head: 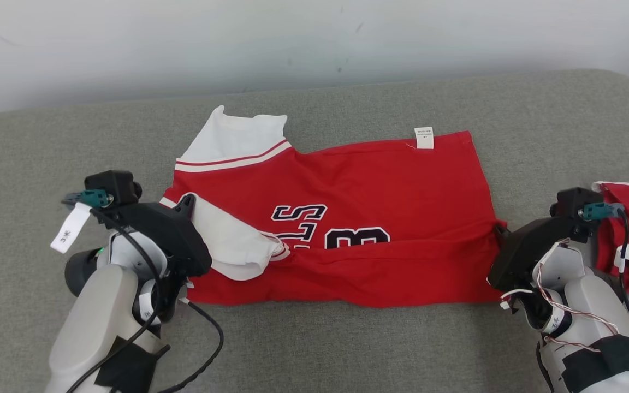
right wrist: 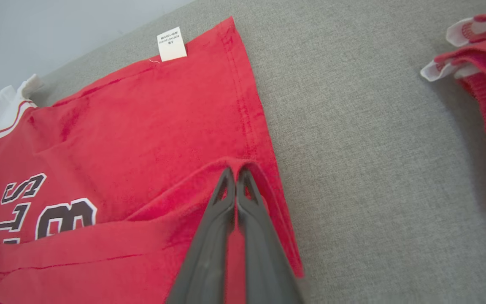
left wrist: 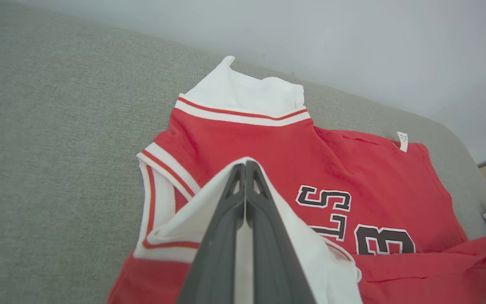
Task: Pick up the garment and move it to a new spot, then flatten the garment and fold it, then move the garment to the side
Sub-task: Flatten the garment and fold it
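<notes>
- Head view: garment lies spread on grey surface, flattened by the look of it.
- Clenched: left tool on its white sleeve, right tool on red hem corner (near edge doubled over).
- Remaining: finish fold, shift aside.

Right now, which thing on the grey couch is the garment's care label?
A red jersey lies spread across the grey cushion. Along its far edge, toward the right, a small white tag sticks out. Unlike the white sleeves, it is a tiny rectangle with print.
</notes>
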